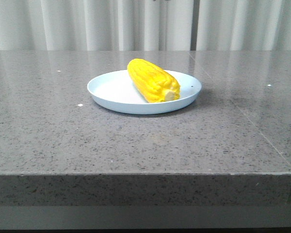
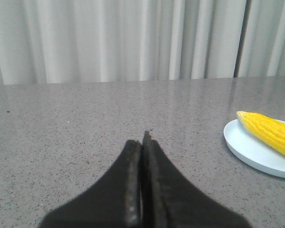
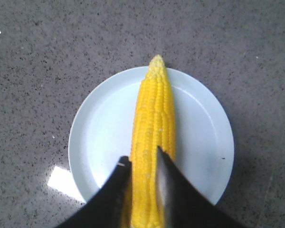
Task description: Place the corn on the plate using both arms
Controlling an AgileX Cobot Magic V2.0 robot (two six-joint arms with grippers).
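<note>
A bright yellow corn cob (image 1: pixel 152 80) lies on its side across a shallow, round, pale blue plate (image 1: pixel 111 92), pale cut end facing the camera

I see a grey speckled stone tabletop (image 1: pixel 136 141) with a thick front edge and a thin seam (image 1: pixel 254 127) running across its right part, and the same surface fills the ground under and around both sets of jaws in my wrist views. Beyond the left jaws hang pale pleated curtains (image 2: pixel 109 40), which also close off the far side of the table in my front view. A few tiny white flecks (image 1: pixel 80 105) dot the stone.
</note>
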